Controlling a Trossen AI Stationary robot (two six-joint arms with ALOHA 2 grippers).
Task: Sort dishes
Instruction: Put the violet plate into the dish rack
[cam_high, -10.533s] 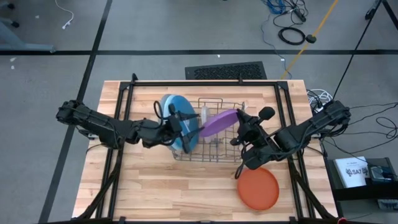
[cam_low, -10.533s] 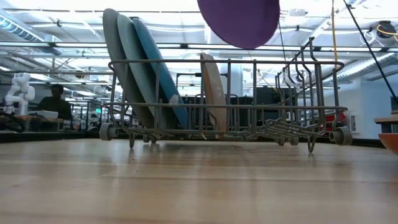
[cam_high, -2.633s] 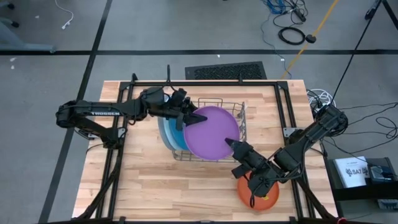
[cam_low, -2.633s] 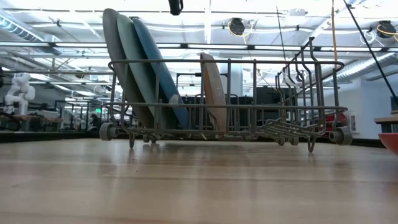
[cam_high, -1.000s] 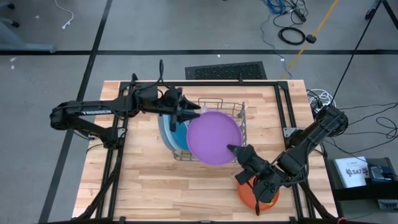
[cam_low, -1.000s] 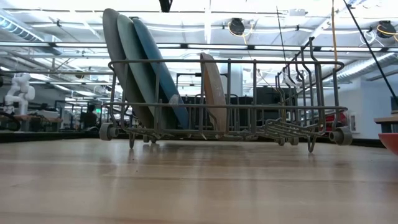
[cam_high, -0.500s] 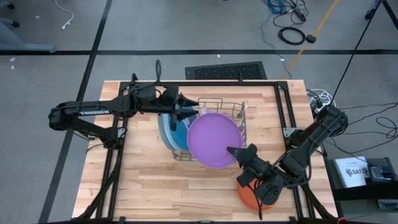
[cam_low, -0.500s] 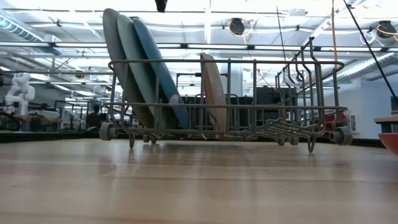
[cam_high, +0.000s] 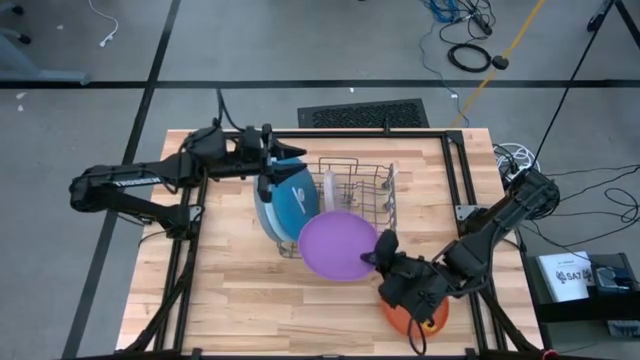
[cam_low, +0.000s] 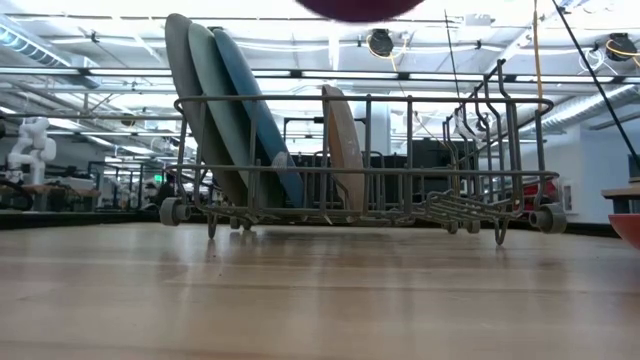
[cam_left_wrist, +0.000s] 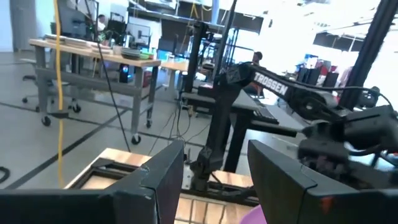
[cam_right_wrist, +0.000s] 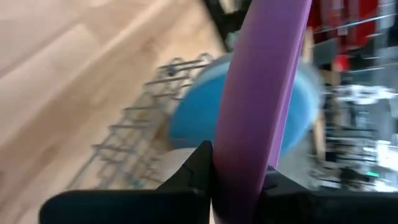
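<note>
Above the front edge of the grey wire dish rack hangs the round, flat purple plastic plate, lifted clear of the wooden table. The right gripper has its jaws nipped narrow on the plate's rim. Inside the rack stand three large plates, grey, light blue and darker blue, leaning together at one end. A beige-grey smaller plate is slotted upright a little apart from them. An orange-red plate lies flat on the table beneath the right arm. The left gripper hovers over the rack's back corner near the blue plates, its jaws standing partly open and empty.

By my reading, four dishes are racked, the purple one is in transit and the orange-red one remains untouched.

The low view shows the racked plates' order and tilt, which the high view flattens. The right wrist view shows the fingers pinching the purple rim.
</note>
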